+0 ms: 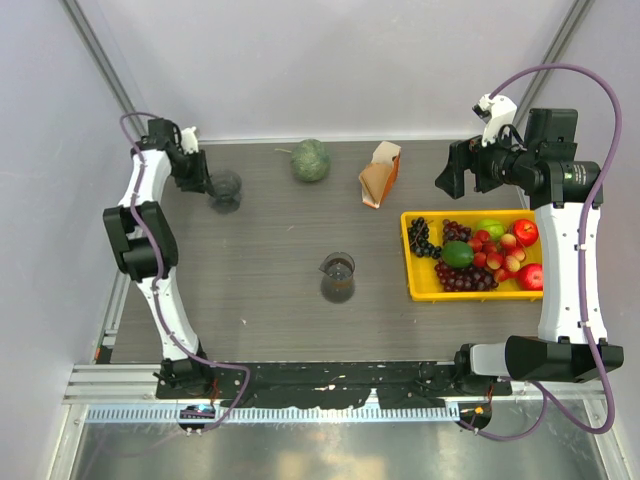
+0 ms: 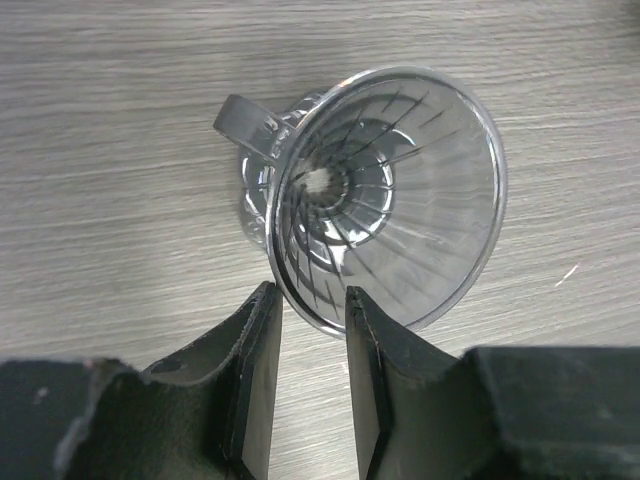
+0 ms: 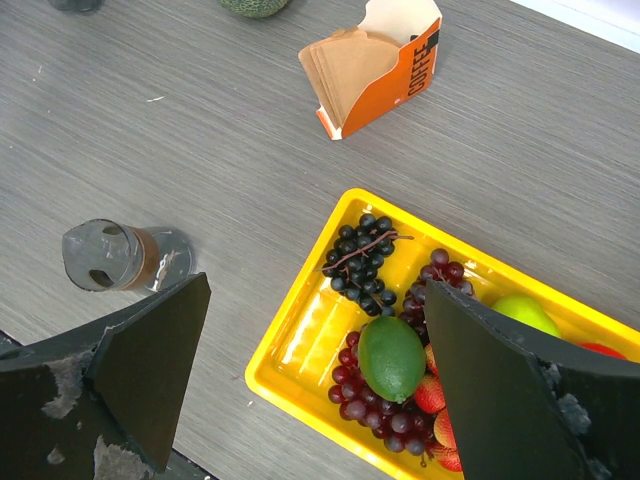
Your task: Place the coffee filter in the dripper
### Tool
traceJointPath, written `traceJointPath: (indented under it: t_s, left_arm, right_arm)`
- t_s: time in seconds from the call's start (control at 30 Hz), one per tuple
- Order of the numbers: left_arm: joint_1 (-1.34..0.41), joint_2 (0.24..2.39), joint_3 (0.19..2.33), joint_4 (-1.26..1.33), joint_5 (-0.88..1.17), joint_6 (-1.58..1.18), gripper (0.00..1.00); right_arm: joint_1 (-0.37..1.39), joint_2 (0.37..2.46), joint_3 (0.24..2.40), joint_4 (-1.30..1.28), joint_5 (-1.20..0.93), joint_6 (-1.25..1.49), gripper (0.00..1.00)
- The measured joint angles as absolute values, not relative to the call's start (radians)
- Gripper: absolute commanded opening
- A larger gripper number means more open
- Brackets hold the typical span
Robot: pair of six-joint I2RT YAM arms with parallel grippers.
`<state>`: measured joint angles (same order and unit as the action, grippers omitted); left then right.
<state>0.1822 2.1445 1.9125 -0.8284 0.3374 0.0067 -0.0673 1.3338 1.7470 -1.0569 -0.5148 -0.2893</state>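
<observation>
The dripper, a smoky see-through cone with a small side handle, stands upright on the table at the far left. My left gripper is right at it, jaws narrowed but still apart, straddling the near rim: one fingertip outside, the other over the inside wall. No single coffee filter shows on its own; brown papers stand in the white-orange pack. My right gripper hangs wide open and empty above the table's right side.
A green melon sits at the back centre. A clear glass jug stands mid-table. A yellow tray with grapes, a lime, strawberries and apples lies at the right.
</observation>
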Motion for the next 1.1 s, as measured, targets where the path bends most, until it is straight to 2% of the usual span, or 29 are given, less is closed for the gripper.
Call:
traceJointPath:
  t_s: [0.2, 0.47, 0.53, 0.67, 0.7, 0.9, 1.1]
  left_arm:
    - [0.133, 2.206, 1.963, -0.875, 0.337, 0.007, 0.27]
    - [0.144, 2.245, 1.963, -0.878, 0.404, -0.07, 0.33]
    - [0.144, 2.245, 1.963, -0.871, 0.43, -0.092, 0.28]
    - [0.144, 2.245, 1.963, -0.846, 0.482, -0.13, 0.02]
    - [0.144, 2.245, 1.963, -0.839, 0.496, -0.131, 0.0]
    - [0.134, 2.246, 1.977, -0.86, 0.556, -0.067, 0.0]
    - [0.097, 2.245, 2.078, -1.028, 0.67, 0.209, 0.0]
  right_arm:
    - [-0.067, 1.334, 1.747, -1.058, -0.515, -0.29, 0.96]
    - [-0.067, 1.335, 1.751, -1.08, -0.515, -0.29, 0.95]
    - [-0.067, 1.336, 1.759, -1.087, -0.516, -0.29, 0.95]
    - [-0.067, 1.338, 1.773, -1.088, -0.518, -0.29, 0.95]
    - [-0.067, 1.338, 1.775, -1.087, -0.518, -0.29, 0.95]
    - [-0.067, 1.335, 1.764, -1.07, -0.548, -0.308, 0.96]
    - [-0.048, 1.269, 1.594, -0.959, -0.634, -0.368, 0.95]
